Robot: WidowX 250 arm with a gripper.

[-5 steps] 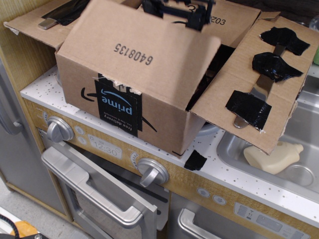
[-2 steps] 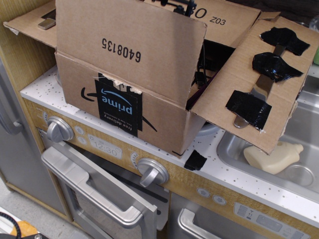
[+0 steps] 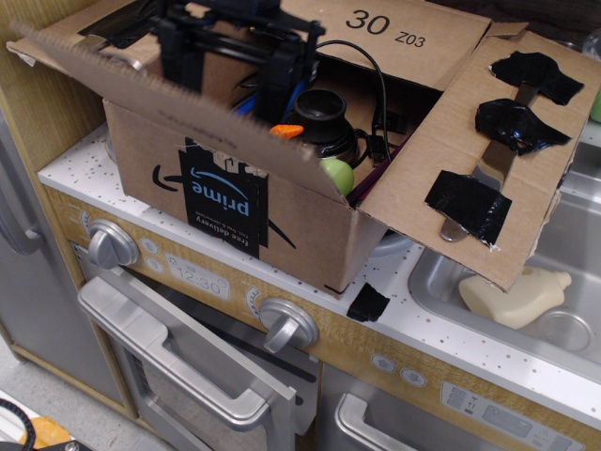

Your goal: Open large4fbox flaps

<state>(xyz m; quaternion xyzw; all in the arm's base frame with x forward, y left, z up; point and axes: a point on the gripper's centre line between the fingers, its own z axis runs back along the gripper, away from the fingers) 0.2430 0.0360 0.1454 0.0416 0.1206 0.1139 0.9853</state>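
Observation:
The large4fbox (image 3: 254, 211) stands on the white counter, with black prime tape and a smile arrow on its near side. All four flaps stand open. The near flap (image 3: 178, 99) leans out toward the camera and shows nearly edge-on, its print hidden. The far flap (image 3: 394, 33) reads "30 Z03". The right flap (image 3: 488, 150) and left flap (image 3: 66, 38) carry black tape patches. My black gripper (image 3: 225, 75) hangs just behind the near flap over the box's opening, fingers spread wide and holding nothing. Inside lie a black round object (image 3: 324, 113), a green ball (image 3: 336, 174) and an orange piece (image 3: 286, 132).
The box sits on a toy kitchen counter (image 3: 75, 169). A sink (image 3: 563, 282) at the right holds a cream bottle (image 3: 515, 296). Oven knobs (image 3: 113, 244) and a handle (image 3: 178, 352) are below. A black tape scrap (image 3: 368, 303) lies at the counter edge.
The near flap swung from lying over the box, through upright, to leaning out toward the camera. The gripper moved left behind it. The box's contents came into view.

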